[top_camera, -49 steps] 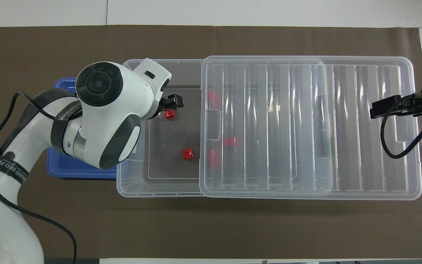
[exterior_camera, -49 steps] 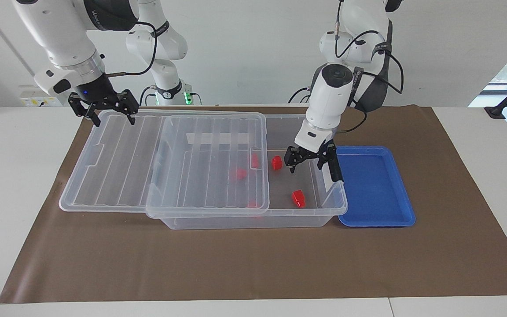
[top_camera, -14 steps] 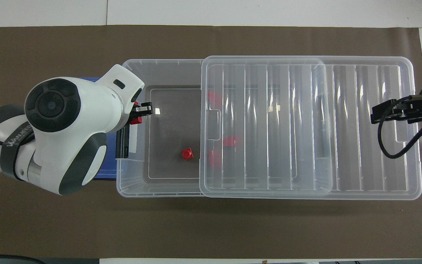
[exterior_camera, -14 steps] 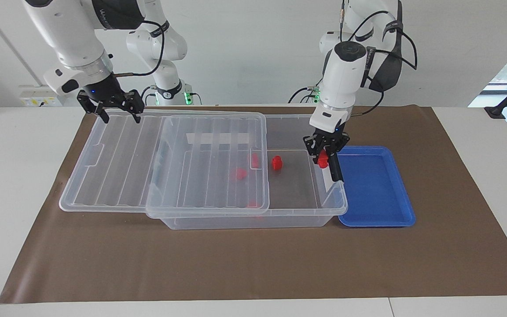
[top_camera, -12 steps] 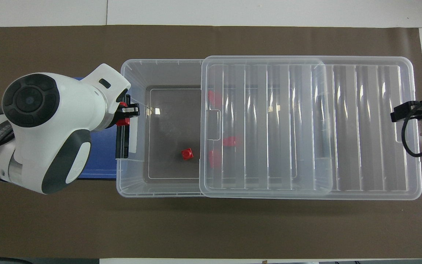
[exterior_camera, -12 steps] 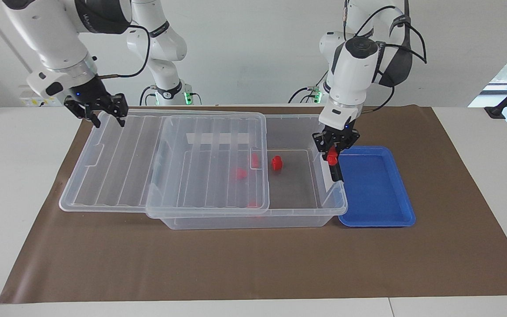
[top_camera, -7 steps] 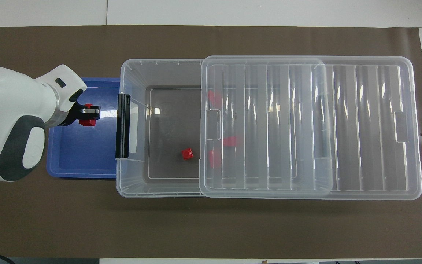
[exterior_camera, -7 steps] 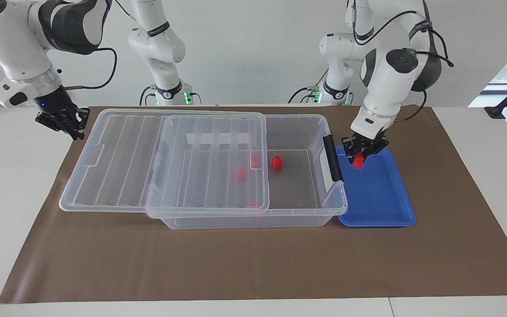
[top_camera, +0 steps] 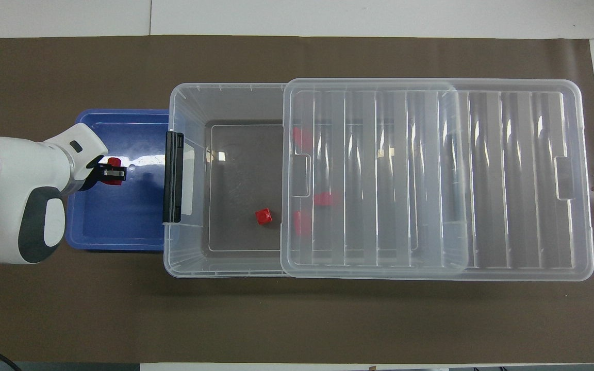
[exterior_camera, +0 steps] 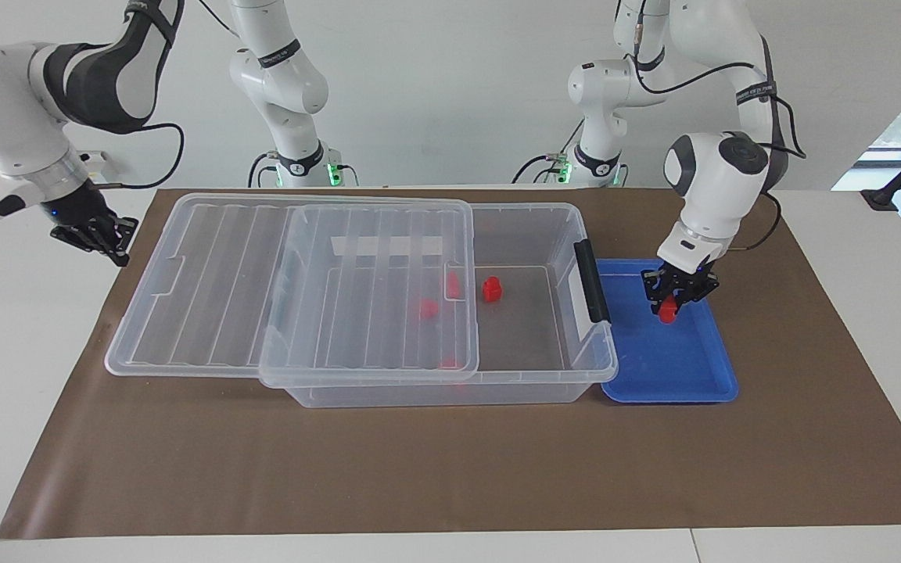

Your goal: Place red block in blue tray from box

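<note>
The brown mat (exterior_camera: 450, 461) covers most of the table. On it sits the box (exterior_camera: 533, 367), a clear bin with a black latch (exterior_camera: 591, 291) on the end toward the left arm. Its ribbed lid (exterior_camera: 294, 289) is slid off toward the right arm's end, covering about half the box and overhanging the mat. In the overhead view the blue tray (top_camera: 121, 226) lies at 9 o'clock of the box, touching its latch end.

The left gripper (exterior_camera: 675, 301) hangs low over the blue tray, fingers pinching the red block (exterior_camera: 667, 311); in the overhead view the block (top_camera: 113, 165) shows at the tray's middle, toward its 12 o'clock side. Whether the block touches the tray floor cannot be told.

The right gripper (exterior_camera: 98, 234) waits over the white table just off the mat's edge, at 9 o'clock of the lid in the facing view; its fingers are together.

One loose block (exterior_camera: 491, 289) lies on the open part of the box floor. Three more blocks (exterior_camera: 428, 307) show blurred through the lid.
</note>
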`<act>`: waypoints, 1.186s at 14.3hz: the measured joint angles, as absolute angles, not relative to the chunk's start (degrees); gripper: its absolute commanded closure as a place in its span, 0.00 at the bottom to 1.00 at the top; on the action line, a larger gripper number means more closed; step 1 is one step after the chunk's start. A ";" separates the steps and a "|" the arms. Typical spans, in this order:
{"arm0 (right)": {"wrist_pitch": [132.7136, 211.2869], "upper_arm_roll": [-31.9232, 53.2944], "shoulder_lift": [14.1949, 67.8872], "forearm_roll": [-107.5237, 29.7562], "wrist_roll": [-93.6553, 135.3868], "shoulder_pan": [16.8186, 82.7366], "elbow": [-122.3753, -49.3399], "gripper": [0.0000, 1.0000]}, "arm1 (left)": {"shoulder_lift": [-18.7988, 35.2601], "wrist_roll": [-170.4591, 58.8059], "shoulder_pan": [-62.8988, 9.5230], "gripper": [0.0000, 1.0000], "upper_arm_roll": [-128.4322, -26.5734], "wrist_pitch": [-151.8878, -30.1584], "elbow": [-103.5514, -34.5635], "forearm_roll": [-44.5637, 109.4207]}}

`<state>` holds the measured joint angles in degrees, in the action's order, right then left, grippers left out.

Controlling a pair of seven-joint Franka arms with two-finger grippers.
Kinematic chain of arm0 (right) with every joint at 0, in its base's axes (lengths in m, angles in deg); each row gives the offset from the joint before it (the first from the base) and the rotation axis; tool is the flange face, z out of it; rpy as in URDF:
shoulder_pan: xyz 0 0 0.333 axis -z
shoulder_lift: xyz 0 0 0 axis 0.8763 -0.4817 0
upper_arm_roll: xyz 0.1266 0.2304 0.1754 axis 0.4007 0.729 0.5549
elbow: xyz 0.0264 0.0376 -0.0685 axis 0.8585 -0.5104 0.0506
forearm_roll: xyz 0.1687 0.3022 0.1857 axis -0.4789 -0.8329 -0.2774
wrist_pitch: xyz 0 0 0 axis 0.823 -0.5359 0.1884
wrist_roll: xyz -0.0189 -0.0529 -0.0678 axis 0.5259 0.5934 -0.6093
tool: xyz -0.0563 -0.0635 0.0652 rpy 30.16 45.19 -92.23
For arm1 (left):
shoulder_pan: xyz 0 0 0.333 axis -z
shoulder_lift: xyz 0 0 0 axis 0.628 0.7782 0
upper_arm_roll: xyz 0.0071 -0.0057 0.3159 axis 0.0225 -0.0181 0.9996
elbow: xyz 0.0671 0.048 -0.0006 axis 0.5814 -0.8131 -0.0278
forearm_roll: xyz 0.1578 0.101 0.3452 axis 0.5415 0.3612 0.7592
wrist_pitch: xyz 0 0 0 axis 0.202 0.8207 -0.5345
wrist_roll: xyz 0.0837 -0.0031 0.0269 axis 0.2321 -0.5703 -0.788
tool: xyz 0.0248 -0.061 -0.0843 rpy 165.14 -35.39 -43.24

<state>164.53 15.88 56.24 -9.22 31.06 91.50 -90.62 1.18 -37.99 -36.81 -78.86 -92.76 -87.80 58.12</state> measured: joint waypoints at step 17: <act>168.55 16.22 54.85 -9.22 26.15 86.54 -94.71 1.00 | 6.03 -37.23 -36.81 0.00 -79.04 -96.13 -86.34 58.12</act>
